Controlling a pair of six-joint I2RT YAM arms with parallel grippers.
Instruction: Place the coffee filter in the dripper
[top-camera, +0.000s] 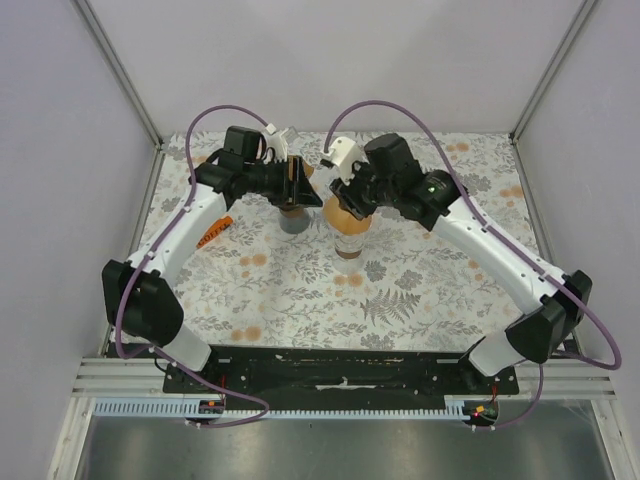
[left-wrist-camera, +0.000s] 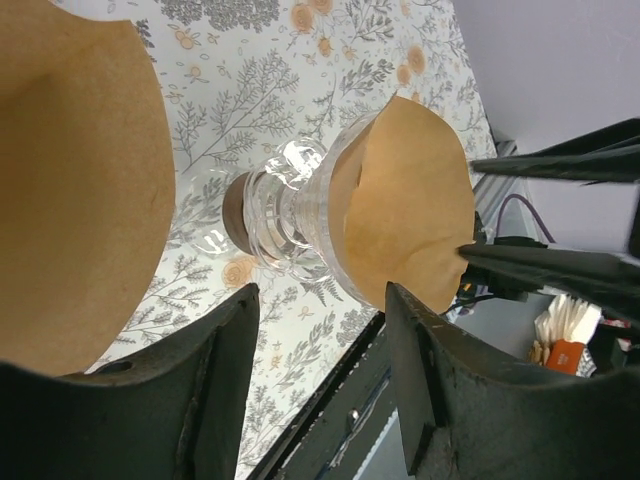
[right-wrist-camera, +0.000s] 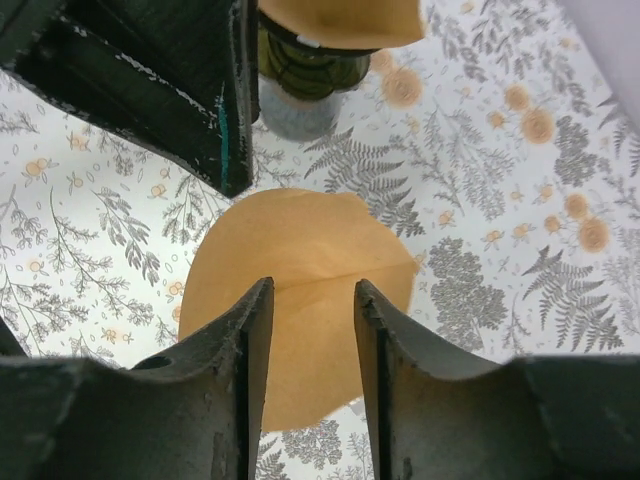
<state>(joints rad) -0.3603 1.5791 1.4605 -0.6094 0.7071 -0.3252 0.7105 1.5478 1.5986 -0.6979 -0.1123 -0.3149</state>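
A brown paper coffee filter sits opened in the clear glass dripper, which stands on a dark base mid-table. My right gripper hovers open just above it. In the right wrist view the filter shows between and below the spread fingers. In the left wrist view one right fingertip touches the filter's rim. My left gripper is open and empty, beside the dripper and over the filter holder.
More brown filters stand in the grey holder just left of the dripper. An orange object lies by the left arm. The two grippers are close together. Grey walls enclose the floral table.
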